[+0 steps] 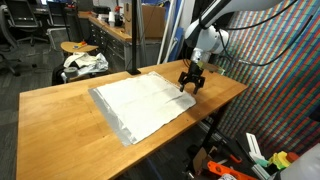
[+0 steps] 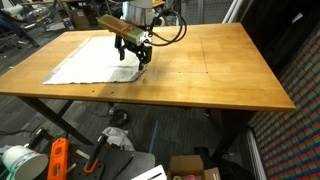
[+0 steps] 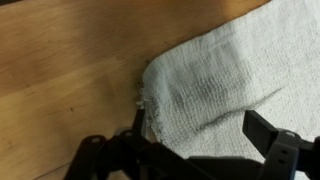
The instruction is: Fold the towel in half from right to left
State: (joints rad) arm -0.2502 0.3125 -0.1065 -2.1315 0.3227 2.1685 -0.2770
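Wooden table [image 1: 55,105], one end cut off in an exterior view; white towel [image 1: 140,100] flat mid-tabletop, one corner near long edge; gripper [image 1: 190,85] at opposite towel corner, fingers [image 3: 262,135] apart, straddling it; fingertips dark, cloth contact unclear.

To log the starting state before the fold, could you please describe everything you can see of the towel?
The towel is a white, rectangular cloth with a coarse woven texture. It lies spread flat and unfolded on the wooden table, with slight creases. One rounded corner sits between the open fingers of the gripper, which is at the towel's edge. I cannot tell whether the gripper touches the cloth. Nothing else rests on the towel.
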